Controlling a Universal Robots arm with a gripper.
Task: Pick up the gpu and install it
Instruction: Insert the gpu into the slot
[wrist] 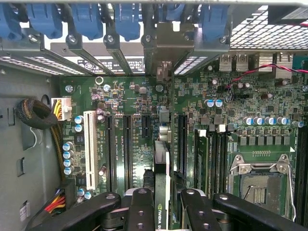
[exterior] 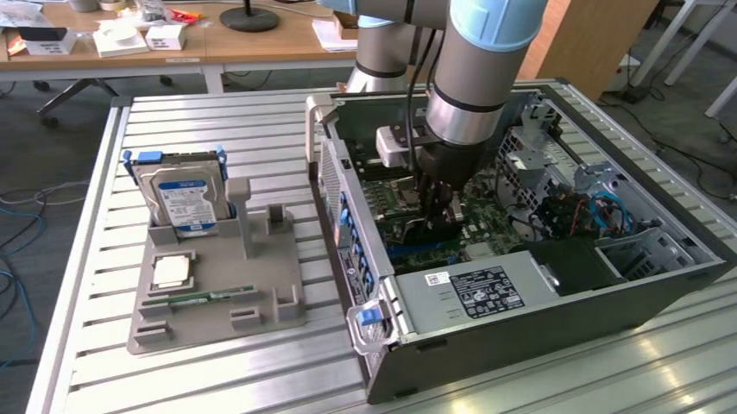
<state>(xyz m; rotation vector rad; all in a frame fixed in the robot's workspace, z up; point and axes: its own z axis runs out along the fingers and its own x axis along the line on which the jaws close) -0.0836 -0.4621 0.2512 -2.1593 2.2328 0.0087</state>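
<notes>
The gpu [wrist: 162, 179] stands on edge over the green motherboard [wrist: 144, 106], seen along its thin top edge with a label near my fingers. Its silver bracket [wrist: 164, 45] lines up with an opening in the case's rear slot wall. My gripper [wrist: 166, 211] is shut on the card, one black finger [wrist: 140, 208] on each side. In the exterior view, the gripper [exterior: 436, 222] reaches straight down into the open computer case [exterior: 645, 285]. Whether the card's edge sits in a slot is hidden.
Long black expansion slots [wrist: 127, 149] flank the card, and an empty processor socket [wrist: 260, 185] lies nearby. A power supply [exterior: 472, 289] fills the case's near end. Outside, a grey holder [exterior: 271, 297] carries a blue-labelled hard drive [exterior: 182, 197] and a memory stick [exterior: 213, 296].
</notes>
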